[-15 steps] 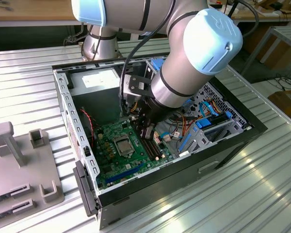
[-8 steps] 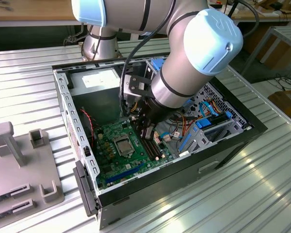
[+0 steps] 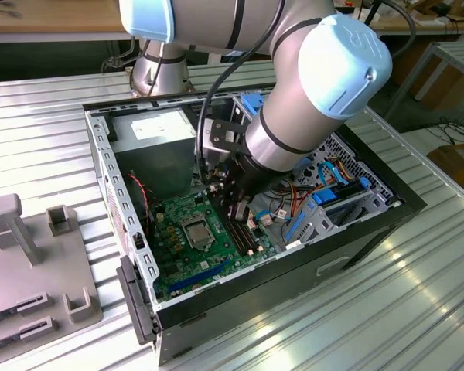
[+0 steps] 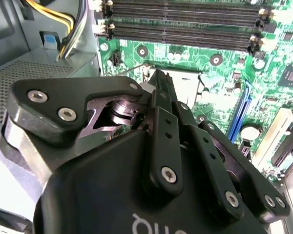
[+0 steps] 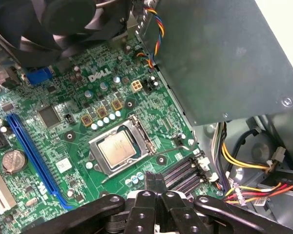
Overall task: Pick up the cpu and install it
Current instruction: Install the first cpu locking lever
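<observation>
The cpu [image 5: 116, 148] lies seated in its socket [image 5: 121, 150] beside the memory slots [image 5: 184, 173]; above, the gripper [image 5: 155, 183], fingers closed and empty, partly hides the motherboard [image 4: 263, 92].

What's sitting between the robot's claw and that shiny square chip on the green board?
In the first wrist view, green board with small parts on it and the socket's metal frame lie between the gripper and the cpu. The long black memory slots sit just to one side.

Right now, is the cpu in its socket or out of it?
In. The cpu lies flat inside the socket's metal frame on the motherboard, with the gripper above the memory slots beside it.
</observation>
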Controlling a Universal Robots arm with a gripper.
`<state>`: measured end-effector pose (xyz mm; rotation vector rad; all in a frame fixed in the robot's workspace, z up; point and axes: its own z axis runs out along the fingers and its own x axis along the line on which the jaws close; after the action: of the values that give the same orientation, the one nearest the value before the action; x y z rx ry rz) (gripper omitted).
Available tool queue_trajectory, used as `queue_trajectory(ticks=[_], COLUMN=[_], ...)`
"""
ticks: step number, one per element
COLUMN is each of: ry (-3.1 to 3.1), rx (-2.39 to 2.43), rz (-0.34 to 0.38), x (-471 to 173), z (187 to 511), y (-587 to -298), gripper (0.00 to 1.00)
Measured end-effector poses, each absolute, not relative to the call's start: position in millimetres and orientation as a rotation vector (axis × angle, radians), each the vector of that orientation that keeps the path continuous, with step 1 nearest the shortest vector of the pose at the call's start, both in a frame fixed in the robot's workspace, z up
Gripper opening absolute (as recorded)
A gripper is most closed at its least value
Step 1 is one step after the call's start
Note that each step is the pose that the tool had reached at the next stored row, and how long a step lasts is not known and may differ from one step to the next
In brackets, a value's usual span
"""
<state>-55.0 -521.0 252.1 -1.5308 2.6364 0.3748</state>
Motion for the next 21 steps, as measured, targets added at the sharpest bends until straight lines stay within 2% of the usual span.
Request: queue_trajectory(ticks=[21], ry=[2.636], rx=[-1.53], rz=[0.375], x=[-45.1], z=[252.0], y=[-520.8], gripper=[0.11])
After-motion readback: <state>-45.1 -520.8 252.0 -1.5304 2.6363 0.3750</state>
